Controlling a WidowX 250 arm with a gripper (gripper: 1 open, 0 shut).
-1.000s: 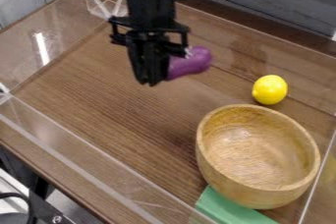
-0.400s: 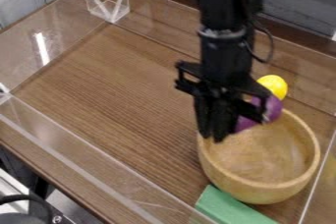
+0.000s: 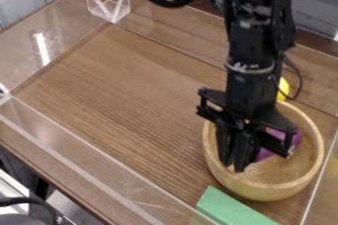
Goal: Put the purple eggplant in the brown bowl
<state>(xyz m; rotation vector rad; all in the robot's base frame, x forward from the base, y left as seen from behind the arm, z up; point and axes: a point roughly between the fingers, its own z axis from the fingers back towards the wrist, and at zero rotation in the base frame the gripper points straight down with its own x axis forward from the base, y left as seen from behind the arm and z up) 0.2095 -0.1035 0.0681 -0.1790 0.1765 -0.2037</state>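
The brown bowl (image 3: 297,183) sits near the front right of the wooden table, light wood with a thick rim. My gripper (image 3: 251,153) hangs over its left half, black fingers pointing down into it, shut on the purple eggplant (image 3: 278,139). Only part of the eggplant shows, sticking out to the right of the fingers just above the bowl's inside. The arm hides the bowl's left rim and much of its floor.
A yellow ball (image 3: 283,86) is mostly hidden behind the arm, just beyond the bowl. A flat green object (image 3: 244,209) lies at the front edge below the bowl. Clear plastic walls (image 3: 79,185) ring the table; a clear stand (image 3: 106,2) sits at the back left.
The arm has carried the eggplant from the middle back of the table to the right and forward, and has lowered it into the bowl's mouth. The gripper stayed shut on it.
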